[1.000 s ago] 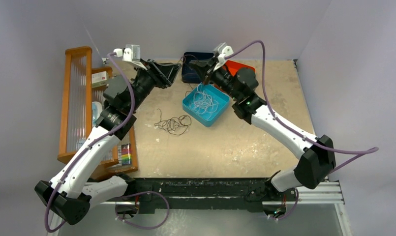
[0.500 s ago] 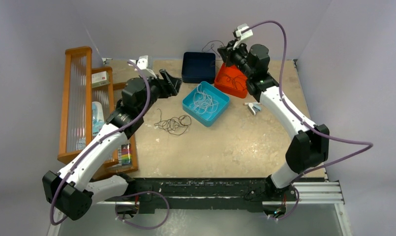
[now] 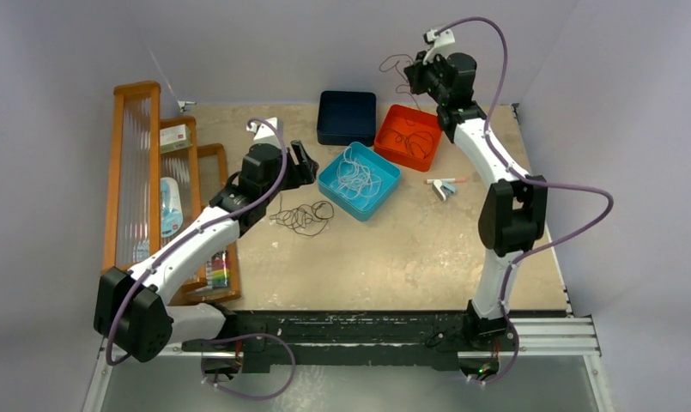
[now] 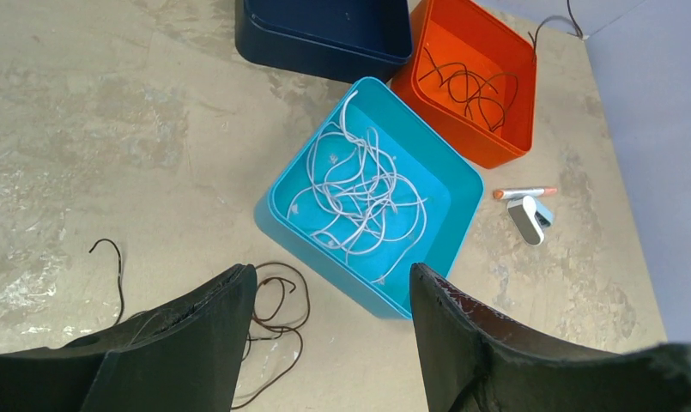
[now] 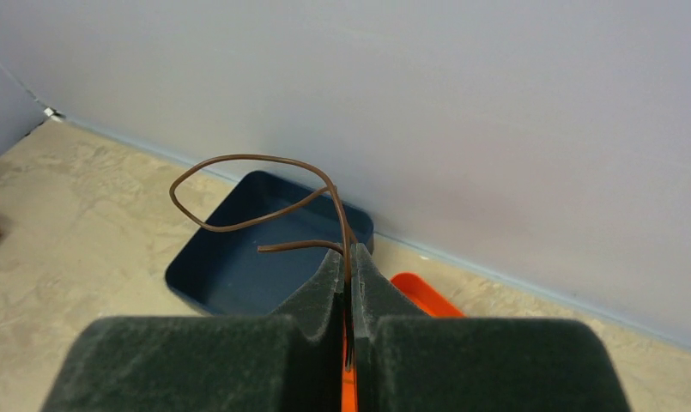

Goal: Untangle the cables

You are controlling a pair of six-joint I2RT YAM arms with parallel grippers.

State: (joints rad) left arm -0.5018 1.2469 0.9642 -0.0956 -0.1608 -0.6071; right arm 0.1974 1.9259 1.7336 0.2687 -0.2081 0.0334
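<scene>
the big tan table [image 3: 393,249] fills the top view. a tall wooden rack [image 3: 112,189] stands along its 9 o'clock side.

the left arm reaches in from 7 o'clock. the left gripper [image 3: 306,163] hangs above the table, just at 9 o'clock of the light blue tray [image 3: 329,180]. its two fingers are wide apart and hold nothing. the right arm stands tall at the 1 o'clock corner. the right gripper [image 5: 346,257] is up high by the back wall, and its fingers are pressed together on one thin brown cable [image 5: 247,156]. that cable loops up in the air, by the back wall.

three boxes sit near the middle and back. the dark blue box is at 12 o'clock. the orange box [image 3: 384,142] is at 1 o'clock of the light blue tray, and in the left wrist view their corners touch.

the white cables [image 4: 359,193] lie in a messy pile in the light blue tray. some dark cables [image 4: 470,86] lie in the orange box. a dark tangle [image 3: 303,216] lies on the table at 8 o'clock of the tray.

a small orange pen [image 4: 522,192] and a little white clip [image 4: 530,219] lie side by side at 3 o'clock of the tray.
</scene>
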